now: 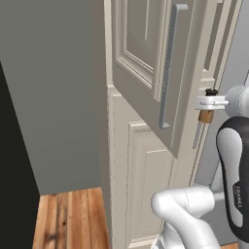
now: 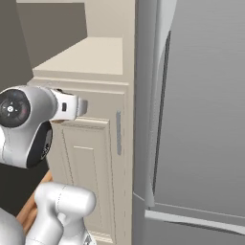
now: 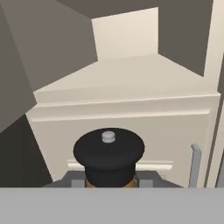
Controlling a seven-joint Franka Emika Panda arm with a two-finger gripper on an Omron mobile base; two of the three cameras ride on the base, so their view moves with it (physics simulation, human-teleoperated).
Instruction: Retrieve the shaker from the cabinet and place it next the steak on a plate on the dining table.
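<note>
Gripper [image 1: 208, 104] is clenching the shaker [image 1: 206, 115], holding it upright in the air, tan body hanging below the jaws, dark cap [image 3: 109, 151] showing above them. The shaker is sitting just outside the cabinet [image 1: 146, 160], beside the edge of the swung-open upper door [image 1: 146, 58] with its long grey bar handle [image 1: 168, 68]. Below, wooden floor [image 1: 68, 219] is showing.
</note>
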